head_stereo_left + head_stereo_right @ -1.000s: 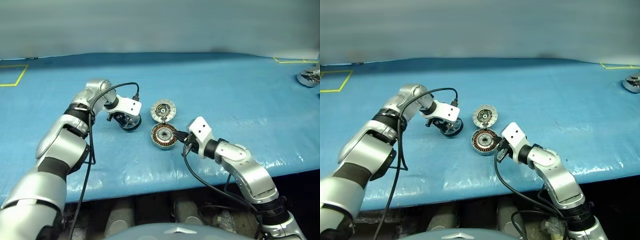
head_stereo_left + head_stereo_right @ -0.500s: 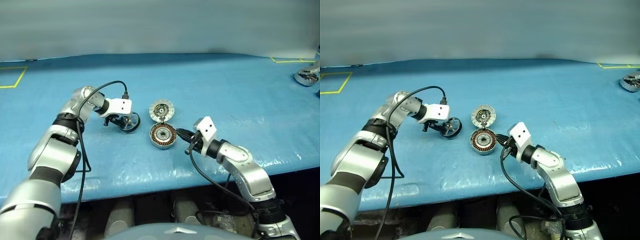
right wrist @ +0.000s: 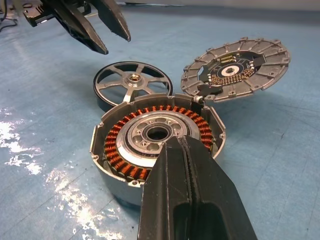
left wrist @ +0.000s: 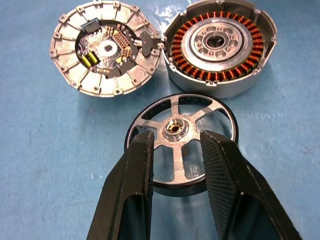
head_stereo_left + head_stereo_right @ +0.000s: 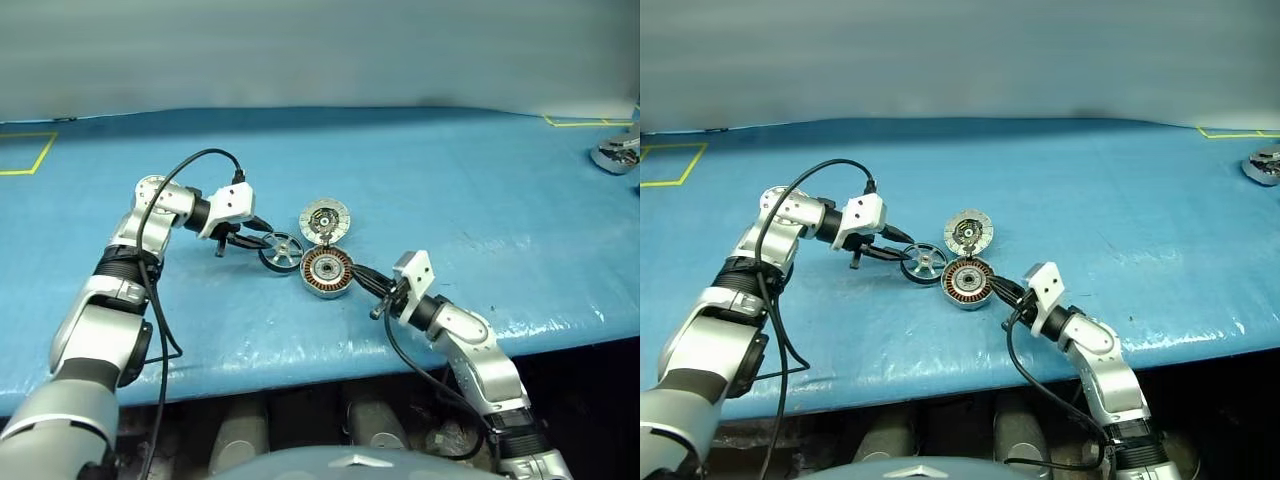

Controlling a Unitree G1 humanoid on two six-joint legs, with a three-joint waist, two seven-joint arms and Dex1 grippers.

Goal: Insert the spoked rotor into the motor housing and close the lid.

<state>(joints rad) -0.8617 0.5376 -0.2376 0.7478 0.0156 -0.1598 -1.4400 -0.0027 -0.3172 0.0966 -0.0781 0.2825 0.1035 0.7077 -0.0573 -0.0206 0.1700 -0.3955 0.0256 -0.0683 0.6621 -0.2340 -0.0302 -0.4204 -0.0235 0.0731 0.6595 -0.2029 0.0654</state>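
- The spoked rotor [image 4: 181,145] lay flat on the blue desk [image 5: 450,180], directly under the tips of the left gripper [image 4: 176,145]. Its black rim and silver spokes faced up, and its hub showed between the two fingers.
- The left gripper stood partly open above the rotor. Its black fingers [image 4: 135,170] straddled the hub without clamping anything; the right wrist view showed the fingertips raised clear of the rim.
- The motor housing [image 3: 155,137] sat on the desk just beyond the rotor as seen from the left gripper, open side up, with the copper windings ringed around its silver centre. Whether the rotor and the housing touched could not be told.
- The right gripper [image 3: 182,150] was fully closed and empty. Its tip lay at the near rim of the housing, over the windings; contact with the housing could not be confirmed.
- The lid [image 4: 106,47] stood beside the housing on the side away from the right gripper, inner face up, showing a dark circuit centre and a slotted rim. One edge met the housing rim at a small tab, and the lid appeared tilted, with its far edge raised.
- A black cable [image 5: 190,165] looped over the left arm [image 5: 120,290].
- A separate silver metal part [image 5: 618,152] rested at the far right edge of the desk, well apart from both grippers.
- Yellow tape lines [image 5: 30,155] marked the far left corner of the desk.
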